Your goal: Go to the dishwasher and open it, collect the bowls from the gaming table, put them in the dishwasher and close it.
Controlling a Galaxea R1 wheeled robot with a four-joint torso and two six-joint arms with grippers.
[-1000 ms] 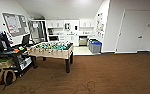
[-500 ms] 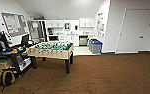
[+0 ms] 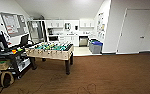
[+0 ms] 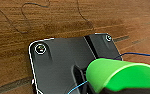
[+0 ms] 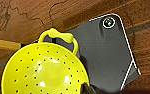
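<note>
Foosball table [image 3: 51, 50] slightly nearer, wrist views: green bowl [image 4: 121, 75], yellow colander bowl [image 5: 43, 72]

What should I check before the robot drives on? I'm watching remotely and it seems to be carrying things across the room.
1. Green plastic bowl at the left gripper: in the left wrist view, close to the camera; ok, though the grip itself cannot be seen.
2. Yellow perforated plastic bowl with a loop handle at the right gripper: in the right wrist view; ok, grip likewise unseen.
3. Stainless-steel dishwasher at the far kitchen wall: open or closed, cannot tell.
4. Brown wood floor toward the kitchen: open to the right of the table-football table; ok.
5. Thin cables on the floor near the robot: not ok, watch them.
</note>
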